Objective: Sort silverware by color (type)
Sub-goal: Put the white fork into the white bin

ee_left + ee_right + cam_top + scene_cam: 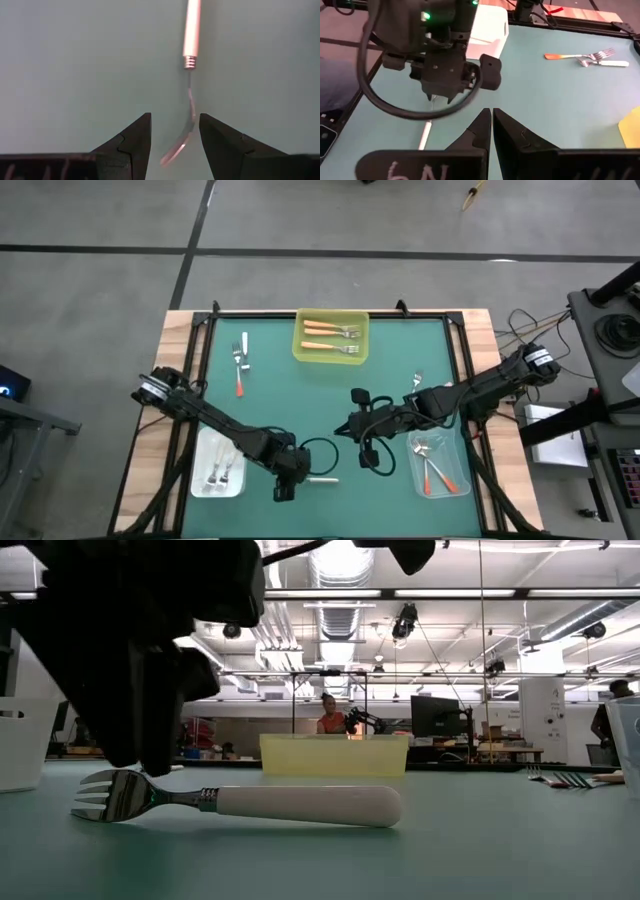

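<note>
Dark fingers of the left gripper [171,142] stand spread, one on each side of the metal tines of a white-handled fork [305,805] that lies flat on the green mat near the table's front edge. Nothing is pinched yet, so the step in hand looks like the pick of this fork; the next move calls for closing squarely on the slim neck and lifting without tipping it.

Right gripper [492,125] waits mid-table, fingers pressed together and empty.

Just beside the left arm, the white tray [200,475] holds white-handled forks. The clear bin [452,448] at front right holds red-orange ones, and the yellow bin [300,350] at the back holds three light orange forks. Two forks [240,360] lie loose on the mat at back left.
</note>
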Controlling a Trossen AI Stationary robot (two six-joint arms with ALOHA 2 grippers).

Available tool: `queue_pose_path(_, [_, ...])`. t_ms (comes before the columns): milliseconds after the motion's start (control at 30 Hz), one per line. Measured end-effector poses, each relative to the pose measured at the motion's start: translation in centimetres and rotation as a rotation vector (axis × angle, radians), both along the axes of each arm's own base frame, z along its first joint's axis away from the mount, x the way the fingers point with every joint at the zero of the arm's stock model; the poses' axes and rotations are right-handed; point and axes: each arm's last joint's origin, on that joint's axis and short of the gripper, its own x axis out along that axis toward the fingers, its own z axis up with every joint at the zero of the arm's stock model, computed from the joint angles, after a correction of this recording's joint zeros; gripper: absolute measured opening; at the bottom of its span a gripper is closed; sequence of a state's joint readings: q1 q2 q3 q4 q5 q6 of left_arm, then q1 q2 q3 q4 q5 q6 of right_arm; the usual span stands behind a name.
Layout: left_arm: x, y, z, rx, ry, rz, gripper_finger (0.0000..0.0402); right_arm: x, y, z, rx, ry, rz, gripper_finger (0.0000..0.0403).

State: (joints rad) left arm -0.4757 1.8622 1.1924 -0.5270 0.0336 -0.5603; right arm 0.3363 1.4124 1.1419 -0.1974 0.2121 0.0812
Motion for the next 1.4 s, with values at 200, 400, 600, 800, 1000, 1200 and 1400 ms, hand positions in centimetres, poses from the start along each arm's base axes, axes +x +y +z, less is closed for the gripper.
queue_pose_path(200, [-0.3,-1.2,-0.1,0.022,-0.053,-0.007,0.0149,0.1,0.0,-0.1,0.007,0.004,-0.005,0.0009])
queue_pose_path(400, [0.1,-1.4,-1.4,0.039,-0.050,0.006,0.0149,0.1,0.0,-0.1,0.008,0.004,-0.005,0.0009])
queue_pose_path(600, [0.2,-1.5,-2.3,0.048,-0.035,0.014,0.0138,0.1,0.0,-0.1,0.009,0.004,-0.006,0.0009])
queue_pose_path(800, [0.1,-1.6,-2.3,0.061,-0.034,0.021,0.0076,0.1,0.0,-0.1,0.007,0.005,-0.005,0.0009])
queue_pose_path(1000, [0.1,-1.5,-2.4,0.090,-0.041,0.029,0.0007,0.0,0.0,-0.4,0.010,0.011,-0.008,0.0009])
queue_pose_path(1200, [-0.2,-1.3,-2.2,0.196,-0.077,0.053,0.0002,-0.4,-0.3,-2.0,0.041,0.049,-0.094,0.0009])
queue_pose_path(1400, [-0.5,-0.6,-0.2,0.473,-0.142,0.125,0.0001,-1.0,-0.9,-4.5,0.063,0.041,-0.260,0.0009])
